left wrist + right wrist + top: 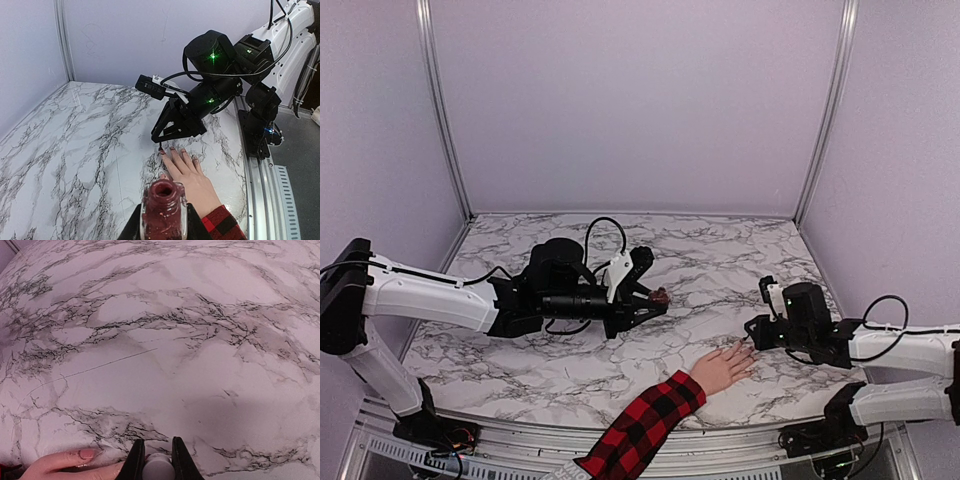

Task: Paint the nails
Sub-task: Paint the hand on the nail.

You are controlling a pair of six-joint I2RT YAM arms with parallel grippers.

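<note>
- The counter [720, 255] is white marble with grey veins. Lilac walls [640, 100] close it in at the back and both sides, and metal posts [438, 110] stand in the back corners.
- A pale hand [723, 368] lies flat, palm down, at the lower right of centre in the top view. Its red-and-black plaid sleeve [645, 425] runs off over the front edge.
- The nails [172, 148] sit at the fingertips and point toward the right arm. One pink nail shows at the lower left of the right wrist view.
- The right pincer [157, 460] is clamped on a white cap [158, 469]. It is low over the counter, just beside the fingertips; contact cannot be told.
- The left pincer [655, 300] grips an uncapped dark-red polish bottle [162, 207], held nearly on its side at mid-frame in the top view, well apart from the hand.
- A metal rail [255, 175] borders the counter just beyond the hand. The widest stretch of marble lies behind both arms, up to the back wall.
</note>
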